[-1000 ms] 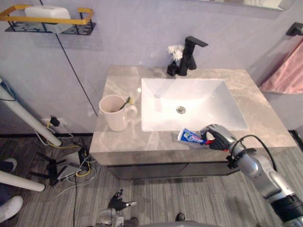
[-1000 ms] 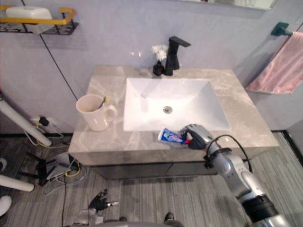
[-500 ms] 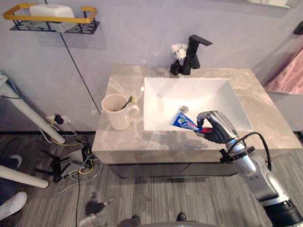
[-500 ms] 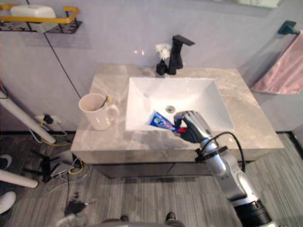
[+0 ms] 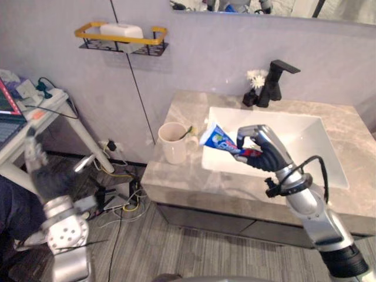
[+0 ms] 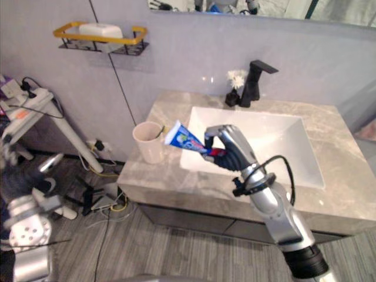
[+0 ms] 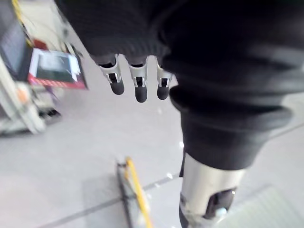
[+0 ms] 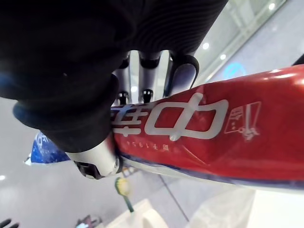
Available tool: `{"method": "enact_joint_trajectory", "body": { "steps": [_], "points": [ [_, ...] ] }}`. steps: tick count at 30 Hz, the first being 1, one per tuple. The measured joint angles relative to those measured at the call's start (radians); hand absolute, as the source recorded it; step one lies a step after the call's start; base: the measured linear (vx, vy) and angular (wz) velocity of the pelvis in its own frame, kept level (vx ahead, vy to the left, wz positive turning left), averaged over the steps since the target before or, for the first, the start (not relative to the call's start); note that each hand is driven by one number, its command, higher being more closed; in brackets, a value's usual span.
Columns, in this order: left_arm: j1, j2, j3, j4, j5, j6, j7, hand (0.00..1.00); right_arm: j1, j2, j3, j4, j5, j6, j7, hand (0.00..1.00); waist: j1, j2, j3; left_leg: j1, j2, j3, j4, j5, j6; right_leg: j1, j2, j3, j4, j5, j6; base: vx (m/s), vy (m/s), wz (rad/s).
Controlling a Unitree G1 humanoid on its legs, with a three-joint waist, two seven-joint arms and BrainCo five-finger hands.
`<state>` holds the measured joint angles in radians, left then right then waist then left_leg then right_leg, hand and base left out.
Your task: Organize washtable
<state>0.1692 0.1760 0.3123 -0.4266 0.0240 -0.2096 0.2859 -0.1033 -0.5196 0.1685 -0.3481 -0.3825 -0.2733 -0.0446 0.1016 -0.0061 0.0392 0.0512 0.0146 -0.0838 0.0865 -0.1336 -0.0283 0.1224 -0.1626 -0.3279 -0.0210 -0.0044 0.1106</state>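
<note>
While right hand [image 5: 267, 154] grips toothpaste [image 5: 219, 140], cup [image 5: 174, 144] flanks sink [image 5: 301, 134].

White characters cross the toothpaste tube [image 8: 190, 123], plainly legible.

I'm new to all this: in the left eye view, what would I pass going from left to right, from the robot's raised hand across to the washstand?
left hand → cup → toothpaste tube → right hand, curled round the tube's end
</note>
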Motion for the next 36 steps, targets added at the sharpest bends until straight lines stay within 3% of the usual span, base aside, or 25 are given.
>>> {"method": "enact_joint_trajectory", "body": {
  "steps": [5,15,21,33,34,36],
  "points": [
    [-0.086,0.002,-0.234,-0.076,-0.186,-0.060,-0.051,0.00,-0.035,0.032,0.059,0.001,0.002,0.013,-0.001,1.00,-0.005,0.005,-0.011,0.014,0.001,-0.002,-0.001,0.003,-0.004,0.017,0.000,-0.002,0.000,-0.002,-0.002,-0.03,-0.016,0.00],
    [-0.189,0.006,-0.501,-0.067,-0.410,-0.057,-0.128,0.00,-0.158,0.077,0.134,0.012,-0.002,0.031,-0.056,1.00,-0.008,0.006,-0.012,0.026,0.002,-0.012,-0.061,0.068,-0.017,0.009,0.007,-0.003,0.000,-0.012,-0.009,-0.09,-0.048,0.04],
    [-0.238,0.007,-0.595,-0.031,-0.551,-0.045,-0.153,0.00,-0.209,0.082,0.196,0.043,-0.012,0.048,-0.087,1.00,-0.012,-0.001,-0.024,0.035,0.005,-0.003,-0.105,0.104,-0.015,-0.009,0.008,0.009,0.003,-0.002,-0.005,-0.08,-0.026,-0.04],
    [-0.280,0.005,-0.712,0.005,-0.598,-0.034,-0.152,0.00,-0.254,0.094,0.235,0.093,-0.020,0.063,-0.088,1.00,-0.013,-0.009,-0.029,0.042,0.004,0.007,-0.117,0.107,-0.012,-0.014,0.007,0.025,0.003,0.001,-0.005,-0.01,0.002,-0.03],
    [-0.280,0.005,-0.715,0.006,-0.605,-0.034,-0.152,1.00,-0.254,0.101,0.235,0.096,-0.020,0.063,-0.089,1.00,-0.016,-0.009,-0.029,0.044,0.004,0.007,-0.119,0.108,-0.012,-0.014,0.007,0.026,0.003,0.001,-0.005,0.00,0.000,0.00],
    [-0.287,0.005,-0.731,0.014,-0.609,-0.034,-0.150,1.00,-0.254,0.103,0.239,0.098,-0.020,0.064,-0.092,1.00,-0.023,-0.010,-0.029,0.046,0.004,0.008,-0.123,0.111,-0.011,-0.014,0.006,0.027,0.004,0.001,-0.005,-0.02,-0.003,0.00]
  ]
}}
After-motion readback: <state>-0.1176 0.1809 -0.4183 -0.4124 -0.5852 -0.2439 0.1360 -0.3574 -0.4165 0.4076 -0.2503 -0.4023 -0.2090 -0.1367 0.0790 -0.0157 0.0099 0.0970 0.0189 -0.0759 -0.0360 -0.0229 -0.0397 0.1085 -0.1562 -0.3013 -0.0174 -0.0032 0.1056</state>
